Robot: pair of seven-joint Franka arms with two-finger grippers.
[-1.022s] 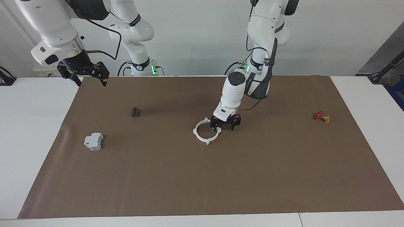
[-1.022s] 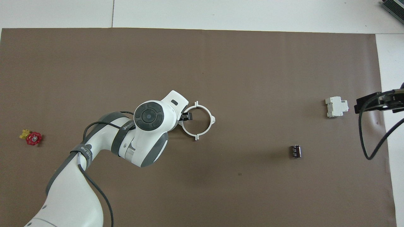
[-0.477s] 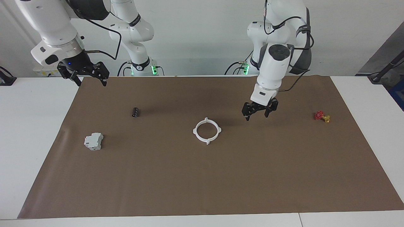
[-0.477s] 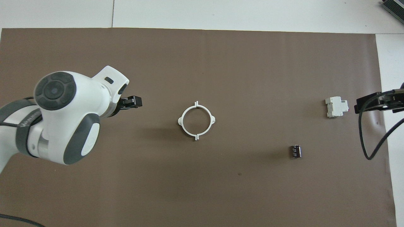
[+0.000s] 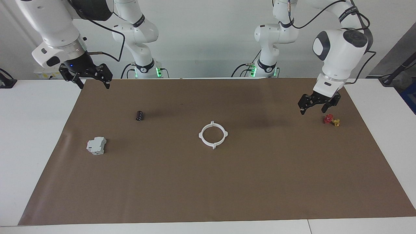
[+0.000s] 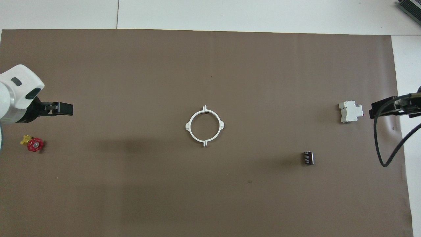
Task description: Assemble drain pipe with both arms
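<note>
The drain pipe (image 5: 201,136) lies flat on the brown mat at mid-table as one closed white ring with four small tabs. It also shows in the overhead view (image 6: 188,125). Nothing touches it. My left gripper (image 5: 314,109) is open and empty. It hangs in the air over the mat near the left arm's end of the table, beside a small red and yellow valve (image 5: 331,120), and shows in the overhead view too (image 6: 63,109). My right gripper (image 5: 94,83) is open and empty and waits raised over the mat's edge at the right arm's end (image 6: 384,108).
A grey-white boxy block (image 5: 96,145) (image 6: 351,112) and a small black cylinder (image 5: 139,115) (image 6: 308,157) lie on the mat toward the right arm's end. The valve also shows in the overhead view (image 6: 33,143). White table borders the brown mat (image 5: 260,182).
My left gripper has let go of the ring, risen and swung away toward the left arm's end of the table. The ring stays closed where it lay. The right arm has not moved.
</note>
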